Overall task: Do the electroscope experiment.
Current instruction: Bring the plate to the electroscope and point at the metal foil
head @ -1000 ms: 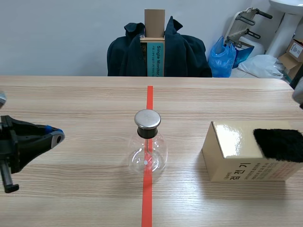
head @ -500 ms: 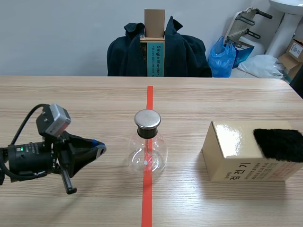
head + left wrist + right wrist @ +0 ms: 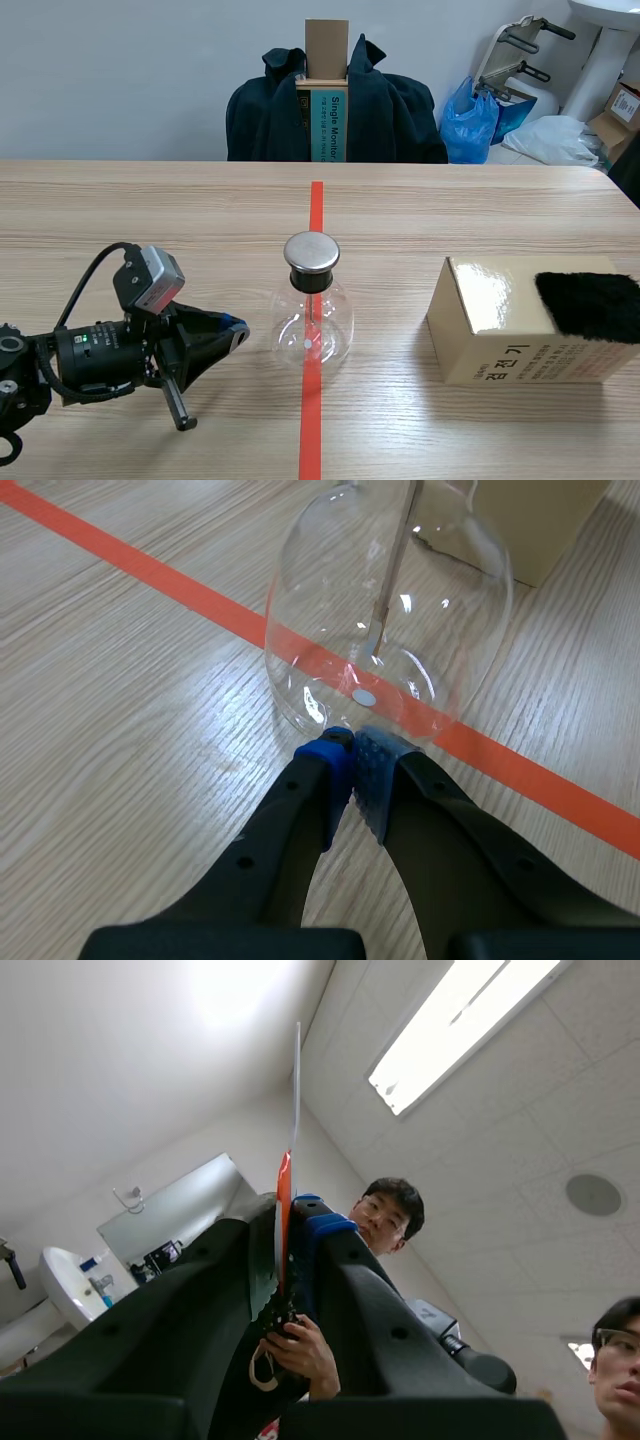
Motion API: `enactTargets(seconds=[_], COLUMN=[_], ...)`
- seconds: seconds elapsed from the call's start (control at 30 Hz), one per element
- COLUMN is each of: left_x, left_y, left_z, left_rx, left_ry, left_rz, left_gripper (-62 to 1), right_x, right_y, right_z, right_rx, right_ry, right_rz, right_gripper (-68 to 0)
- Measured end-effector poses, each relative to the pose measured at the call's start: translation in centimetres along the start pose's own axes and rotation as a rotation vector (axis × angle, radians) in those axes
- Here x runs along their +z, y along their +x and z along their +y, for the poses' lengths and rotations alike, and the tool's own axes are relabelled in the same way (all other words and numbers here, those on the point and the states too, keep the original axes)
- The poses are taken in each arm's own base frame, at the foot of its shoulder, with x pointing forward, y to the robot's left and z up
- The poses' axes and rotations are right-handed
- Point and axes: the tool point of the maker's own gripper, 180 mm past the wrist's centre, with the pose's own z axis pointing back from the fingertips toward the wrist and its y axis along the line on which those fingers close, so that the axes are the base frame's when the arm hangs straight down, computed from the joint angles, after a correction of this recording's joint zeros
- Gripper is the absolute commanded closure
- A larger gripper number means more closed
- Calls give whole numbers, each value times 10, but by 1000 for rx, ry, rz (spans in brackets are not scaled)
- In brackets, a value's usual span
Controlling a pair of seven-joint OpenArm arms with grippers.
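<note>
Left jaws closed on nothing, tips just beside the glass flask (image 3: 390,610) on the table (image 3: 150,220). Right jaws clamp a thin strip (image 3: 285,1185).

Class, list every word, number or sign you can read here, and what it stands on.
"Single Monitor": upright teal box behind the table; it runs on unreadably.
Yellow cardboard box on the table: dark print, too blurred to read.
Far carton, its label: too small to read.

Vertical dark print "Single Monitor" on blue box (image 3: 327,125), far beyond left end effector (image 3: 238,331), past desk (image 3: 150,220) edge. Dark print on cardboard box (image 3: 510,335), well apart: unreadable.
</note>
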Motion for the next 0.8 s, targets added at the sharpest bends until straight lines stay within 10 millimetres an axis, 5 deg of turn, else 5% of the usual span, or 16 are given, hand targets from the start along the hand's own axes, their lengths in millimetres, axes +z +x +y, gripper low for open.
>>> enactTargets(seconds=[0.17, 0.27, 0.37, 0.6, 0.8], left_x=[0, 0, 0, 0, 0], left_y=[1, 0, 1, 1, 1], left_z=[1, 1, 1, 1, 1], left_rx=[-4, -4, -4, -4, -4], left_ry=[4, 3, 4, 4, 4], left_rz=[0, 0, -1, -1, 0], left_gripper=[-21, -21, -21, -21, -21], right_x=[0, -5, 2, 64, 101], right_y=[5, 24, 44, 82, 102], right_z=[19, 28, 57, 148, 183], right_rx=[-38, -93, -118, -188, -241], right_ry=[91, 81, 126, 394, 518], right_rz=[-8, -62, -125, -234, -268], right_gripper=[-8, -8, -8, -8, -8])
